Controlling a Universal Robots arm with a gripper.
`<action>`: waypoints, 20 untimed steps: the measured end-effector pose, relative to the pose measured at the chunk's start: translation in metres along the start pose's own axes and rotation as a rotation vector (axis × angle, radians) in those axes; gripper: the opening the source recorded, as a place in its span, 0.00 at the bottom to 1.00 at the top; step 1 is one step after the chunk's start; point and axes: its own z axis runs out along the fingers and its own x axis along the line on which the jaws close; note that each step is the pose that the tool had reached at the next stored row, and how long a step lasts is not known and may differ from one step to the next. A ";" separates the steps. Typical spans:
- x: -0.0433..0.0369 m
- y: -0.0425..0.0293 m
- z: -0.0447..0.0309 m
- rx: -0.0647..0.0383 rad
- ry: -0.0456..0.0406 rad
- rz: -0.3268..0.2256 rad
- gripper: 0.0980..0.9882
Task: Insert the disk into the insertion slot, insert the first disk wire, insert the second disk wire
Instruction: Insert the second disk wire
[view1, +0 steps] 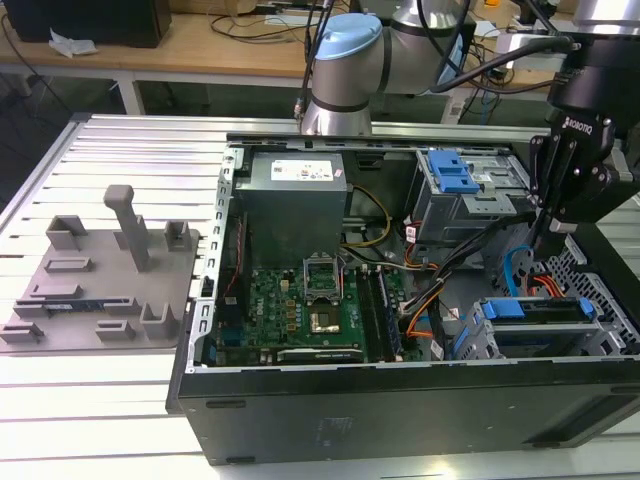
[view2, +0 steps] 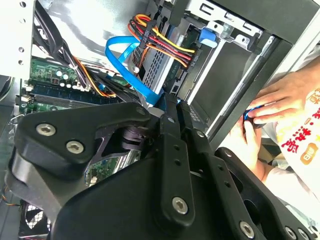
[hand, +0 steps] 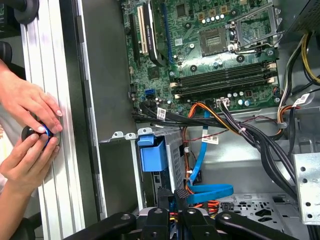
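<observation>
Disk (view1: 540, 310) is seen seated in the insertion slot (view1: 610, 335) at the exterior view's right. Claw (hand: 176, 196) is pressed together, seemingly pinching a connector beside the blue cable (hand: 210, 191). Wire stage is judged in hand; fine alignment with the disk's rear port is called for.

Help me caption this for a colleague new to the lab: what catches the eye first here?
An open computer case lies on a slatted metal table, its green motherboard exposed. The black gripper hangs over the drive bays at the exterior view's right, close above a flat blue data cable. In both wrist views, a person's hands hold a small blue object beside the case.
</observation>
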 end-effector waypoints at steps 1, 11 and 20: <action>0.0001 0.0000 0.0000 0.000 0.0001 0.000 0.07; 0.0067 -0.0009 0.0027 0.003 -0.0271 0.001 0.07; 0.0275 -0.0037 0.0106 0.001 -0.1505 0.001 0.07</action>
